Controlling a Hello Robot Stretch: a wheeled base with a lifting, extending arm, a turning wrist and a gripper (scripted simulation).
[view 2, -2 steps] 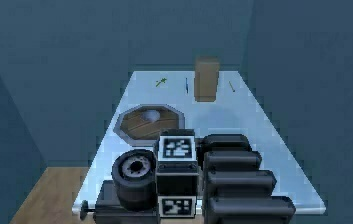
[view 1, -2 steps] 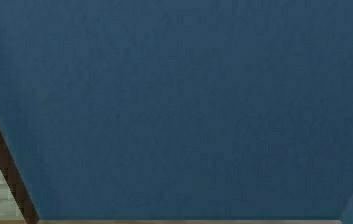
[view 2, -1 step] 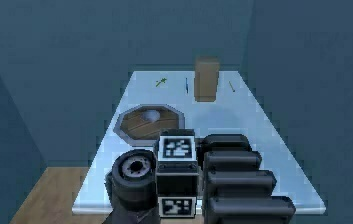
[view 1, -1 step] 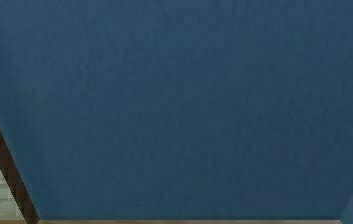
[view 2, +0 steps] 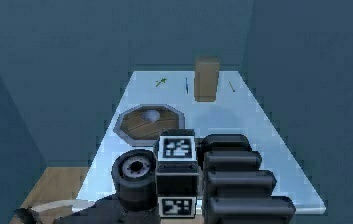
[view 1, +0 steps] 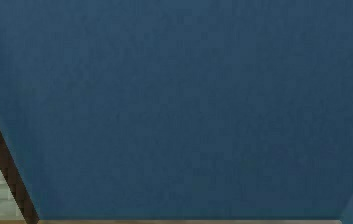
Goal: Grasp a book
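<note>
Farther out, brown book (view 2: 205, 79) upright on table (view 2: 274, 135).

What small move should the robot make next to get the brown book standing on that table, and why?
Probably extend the arm farther out. The upright brown book stands near the far edge of the table, while the gripper sits by the near edge, well short of it.

We see dim, even light. In the forward view the wall (view 1: 184, 100) is flatly and uniformly lit. In the arm side view the pale worktop (view 2: 269, 125) is the brightest surface, and the walls (view 2: 309, 45) around it are dark.
</note>
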